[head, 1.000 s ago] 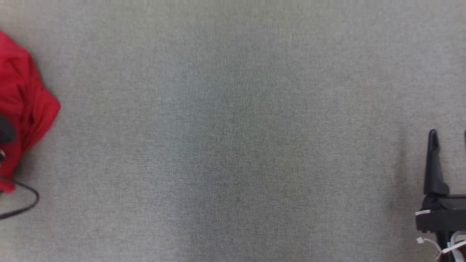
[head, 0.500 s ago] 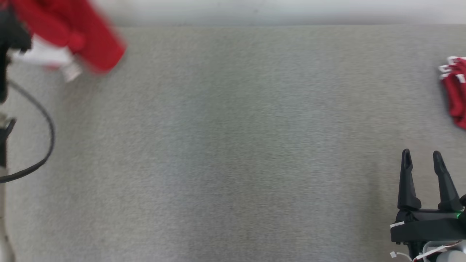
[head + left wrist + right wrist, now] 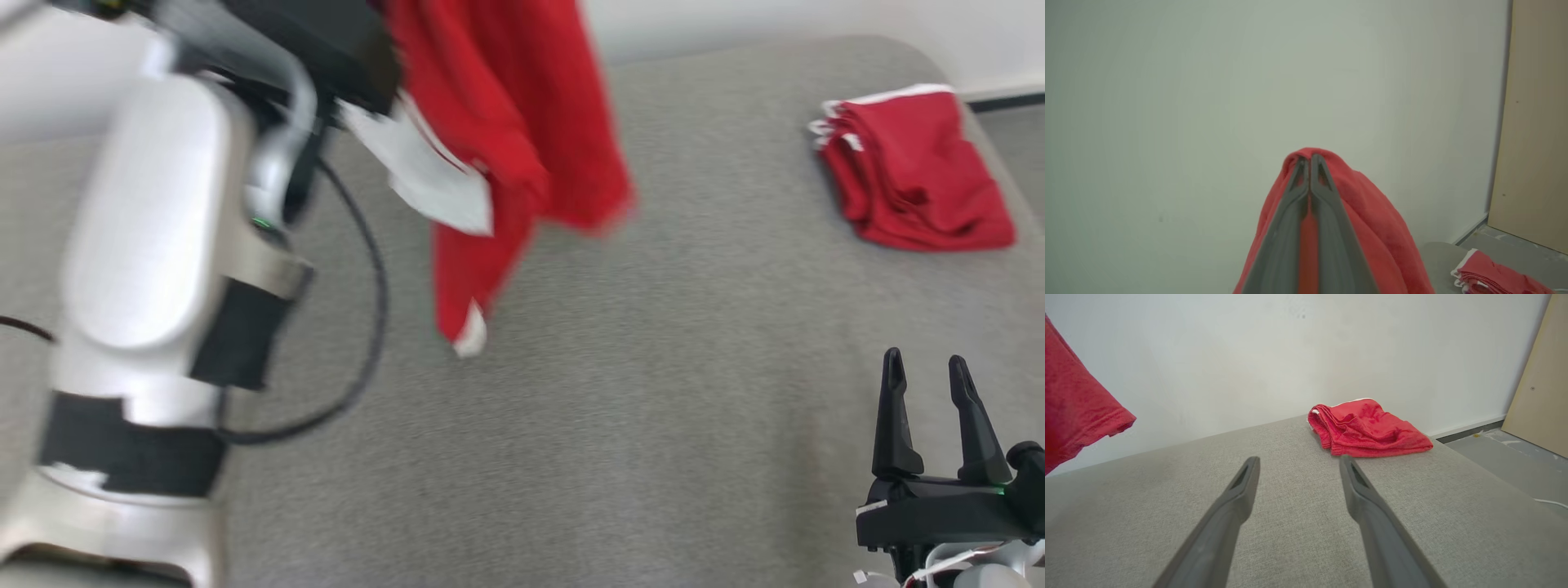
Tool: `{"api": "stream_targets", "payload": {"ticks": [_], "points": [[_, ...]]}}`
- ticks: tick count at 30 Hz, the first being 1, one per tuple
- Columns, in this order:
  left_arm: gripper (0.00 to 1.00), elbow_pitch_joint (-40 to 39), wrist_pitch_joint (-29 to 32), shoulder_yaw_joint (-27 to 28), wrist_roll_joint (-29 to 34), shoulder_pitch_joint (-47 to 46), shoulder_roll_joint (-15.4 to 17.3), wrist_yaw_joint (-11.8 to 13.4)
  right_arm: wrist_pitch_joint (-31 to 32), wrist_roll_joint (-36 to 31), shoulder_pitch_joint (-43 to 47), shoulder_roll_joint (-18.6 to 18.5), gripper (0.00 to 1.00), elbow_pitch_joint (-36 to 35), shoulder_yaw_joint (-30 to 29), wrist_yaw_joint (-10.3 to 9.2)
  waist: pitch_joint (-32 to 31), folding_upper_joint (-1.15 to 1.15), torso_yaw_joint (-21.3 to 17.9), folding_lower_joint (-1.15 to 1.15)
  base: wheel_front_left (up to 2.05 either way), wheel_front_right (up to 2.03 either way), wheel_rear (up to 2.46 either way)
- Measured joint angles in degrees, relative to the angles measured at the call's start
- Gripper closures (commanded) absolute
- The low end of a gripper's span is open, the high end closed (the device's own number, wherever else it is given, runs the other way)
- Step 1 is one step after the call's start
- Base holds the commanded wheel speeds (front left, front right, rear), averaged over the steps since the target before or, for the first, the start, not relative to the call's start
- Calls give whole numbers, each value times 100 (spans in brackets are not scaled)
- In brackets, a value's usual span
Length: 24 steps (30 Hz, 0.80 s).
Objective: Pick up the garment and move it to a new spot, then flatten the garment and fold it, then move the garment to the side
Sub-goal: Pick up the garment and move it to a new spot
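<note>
Left jaws pinched fully together on a fold of the red garment (image 3: pixel 506 122), cloth bunched over the tips of the fingers (image 3: pixel 1294 196) in the left wrist view. The garment hangs lifted over the far-left part of the grey worktop (image 3: pixel 653 425), white trim and a white panel showing. In the right wrist view its hem (image 3: pixel 1106 420) looks clear of the surface. The head view is motion-blurred, so I can't tell whether the lowest tip touches. Right jaws wide apart, holding nothing, low over the near-right worktop with both fingers (image 3: pixel 894 408) pointing away from the robot. A second red folded pile (image 3: pixel 914 171) sits at the far-right corner, well apart from the hanging piece. Step in hand looks like the carry to a new spot. To do it well, aim for the open middle of the worktop, well short of the folded pile so the two reds don't mix. Come down slowly so the hanging end lands first, then trail the pinch across so the cloth lays out instead of heaping. Release only once the cloth lies on the surface. The single-point hold means it will swing, so slow moves. Watch the black cable (image 3: pixel 371 327) by the left forearm (image 3: pixel 147 245), just beside the cloth. Right jaws are free to catch a corner for flattening.
</note>
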Motion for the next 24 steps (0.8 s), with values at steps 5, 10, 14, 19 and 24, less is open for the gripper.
{"api": "stream_targets", "payload": {"ticks": [5,10,14,19,24], "points": [[100,66,-141,-277,-114,532,-277,41,-5,9,-14,29,0,-32,-27,0,-15,0,-294,0,0,0,0],[100,160,-341,-445,-298,1407,-371,153,-7,-3,63,67,0,-59,-34,0,-39,0,-346,1,0,0,0],[100,335,-552,-502,-425,2335,-376,241,-5,-27,91,79,0,-59,8,0,-74,0,-261,1,0,0,0],[100,592,-851,-577,-433,3401,-310,398,-7,-51,92,63,0,-43,122,0,-123,0,-165,0,0,0,0],[100,820,-1103,-661,-460,4152,-296,477,-7,-51,99,29,0,0,203,0,-181,0,-75,0,0,0,0]]}}
